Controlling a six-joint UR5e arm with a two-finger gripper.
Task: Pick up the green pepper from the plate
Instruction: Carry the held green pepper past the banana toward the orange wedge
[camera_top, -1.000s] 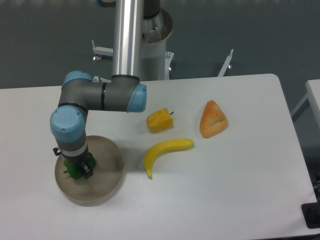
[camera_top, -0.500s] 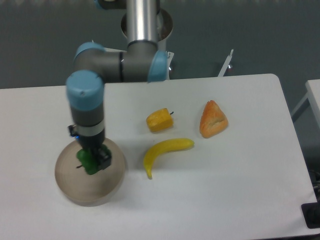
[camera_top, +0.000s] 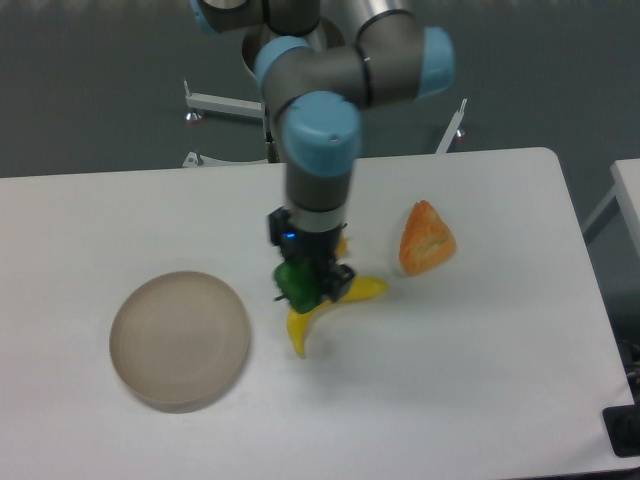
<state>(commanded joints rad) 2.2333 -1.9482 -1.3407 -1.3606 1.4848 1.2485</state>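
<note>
One pincer (camera_top: 312, 285) grips the green pepper (camera_top: 296, 281), lifted clear of the plate (camera_top: 180, 340) at nine o'clock, above the banana (camera_top: 325, 305). Glossy skin could slip free if the grip loosens.

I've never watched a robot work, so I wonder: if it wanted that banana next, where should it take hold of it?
Probably at the banana's thick middle, coming straight down from above, fingers either side of its narrow width. It lies flat on the table, curved and tapering toward the ends, so the middle gives the steadiest hold. For now the gripper holds the green pepper in front of it, hiding part of it.
</note>
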